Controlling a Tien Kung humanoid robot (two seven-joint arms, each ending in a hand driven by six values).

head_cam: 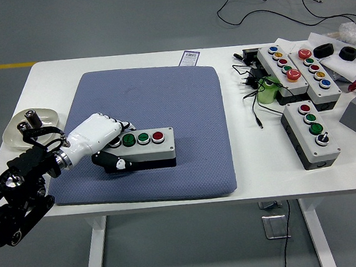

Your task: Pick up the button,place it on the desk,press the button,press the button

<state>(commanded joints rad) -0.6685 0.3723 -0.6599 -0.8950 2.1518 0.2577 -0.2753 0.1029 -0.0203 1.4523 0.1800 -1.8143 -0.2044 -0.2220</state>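
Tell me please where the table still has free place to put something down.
Free: the blue mat behind the button box held by the left hand, and the white strip before the mat's right edge. Crowded: the right side, with button boxes and cables.

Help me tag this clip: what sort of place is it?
Probably a robotics lab or workshop. A white table holds several button boxes, loose cables trail on the grey floor, and the left robot hand grips one button box on a blue pad.
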